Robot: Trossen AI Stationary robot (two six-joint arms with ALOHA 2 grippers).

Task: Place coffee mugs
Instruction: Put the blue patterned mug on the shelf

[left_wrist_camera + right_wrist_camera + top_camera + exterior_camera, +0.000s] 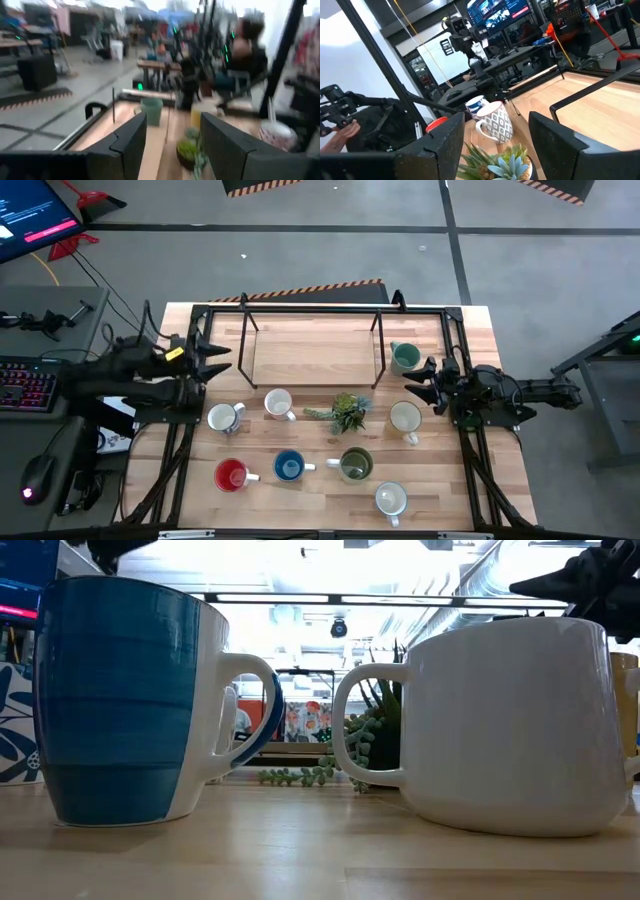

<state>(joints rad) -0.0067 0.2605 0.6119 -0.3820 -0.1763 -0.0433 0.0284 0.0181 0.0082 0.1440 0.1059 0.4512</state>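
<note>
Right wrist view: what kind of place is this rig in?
Likely a robotics lab or workshop: monitors on desks, a keyboard beside the table, hazard-striped tape on a concrete floor, other rigs behind.

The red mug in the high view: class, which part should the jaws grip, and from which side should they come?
Grip the rim wall of the red mug from above, on the side away from its handle. It stands upright, mouth open upward, handle pointing toward the blue mug. The left gripper, open, is probably the nearer.
</note>
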